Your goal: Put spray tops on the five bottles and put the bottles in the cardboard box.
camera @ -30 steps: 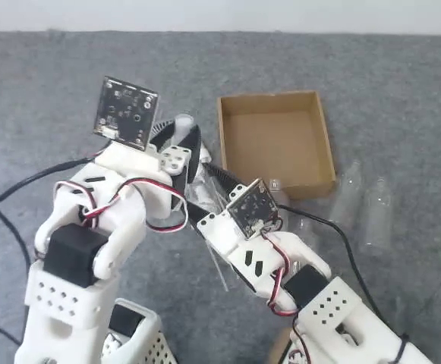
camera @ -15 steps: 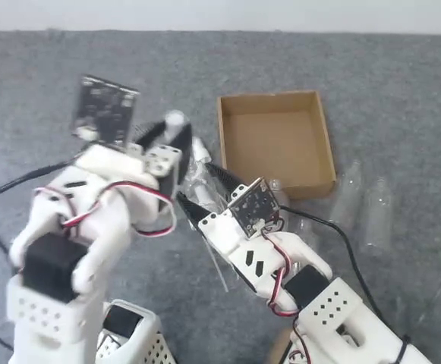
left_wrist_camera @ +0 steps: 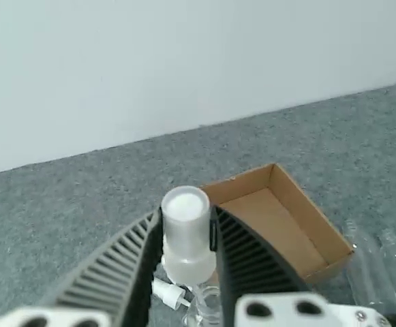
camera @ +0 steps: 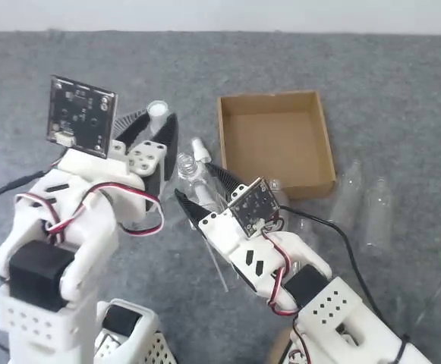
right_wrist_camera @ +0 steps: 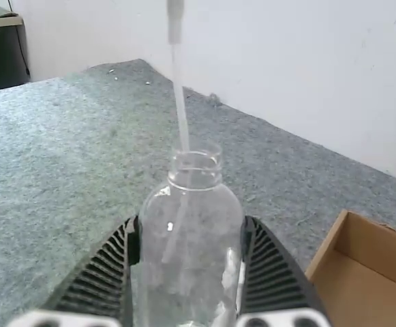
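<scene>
Lying under the cardboard box [camera: 277, 144], grey carpet [camera: 402, 91] (mottled) meets a white wall [left_wrist_camera: 184, 68].

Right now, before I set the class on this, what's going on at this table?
The right gripper holds a clear bottle upright beside the cardboard box. The left gripper holds a spray top above it. The top's thin tube appears to run down into the bottle's open neck, and the top is not seated yet. No bottle is in the box, and spare bottles lie to the right and in front of it.
</scene>
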You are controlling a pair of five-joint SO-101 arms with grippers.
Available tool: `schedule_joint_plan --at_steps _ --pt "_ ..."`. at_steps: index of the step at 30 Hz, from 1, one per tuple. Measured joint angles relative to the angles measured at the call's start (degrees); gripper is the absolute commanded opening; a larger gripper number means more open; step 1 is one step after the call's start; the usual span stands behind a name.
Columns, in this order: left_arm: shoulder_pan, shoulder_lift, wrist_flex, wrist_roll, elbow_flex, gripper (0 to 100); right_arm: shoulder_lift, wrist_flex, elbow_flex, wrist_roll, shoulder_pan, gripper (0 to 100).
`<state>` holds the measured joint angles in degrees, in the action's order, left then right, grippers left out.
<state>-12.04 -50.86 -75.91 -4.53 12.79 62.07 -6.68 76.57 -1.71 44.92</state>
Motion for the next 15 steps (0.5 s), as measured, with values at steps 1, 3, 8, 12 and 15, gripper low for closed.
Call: schedule_joint_plan --at_steps 1,3,8,12,15 --pt "-0.79 0.00 0.00 0.26 0.00 17 0.00 0.00 0.00 0.00 0.00 0.6" --pt "-2.46 0.00 0.00 0.35 0.00 17 0.00 0.00 0.00 0.00 0.00 0.6" --pt "-2.46 0.00 0.00 0.35 0.00 16 0.00 0.00 0.00 0.18 0.00 0.6" --pt "1.14 0.00 0.35 0.35 0.00 6 0.00 0.00 0.00 0.18 0.00 0.6" --pt "3.69 -0.18 1.14 0.35 2.37 1 0.00 0.00 0.00 0.18 0.00 0.6"
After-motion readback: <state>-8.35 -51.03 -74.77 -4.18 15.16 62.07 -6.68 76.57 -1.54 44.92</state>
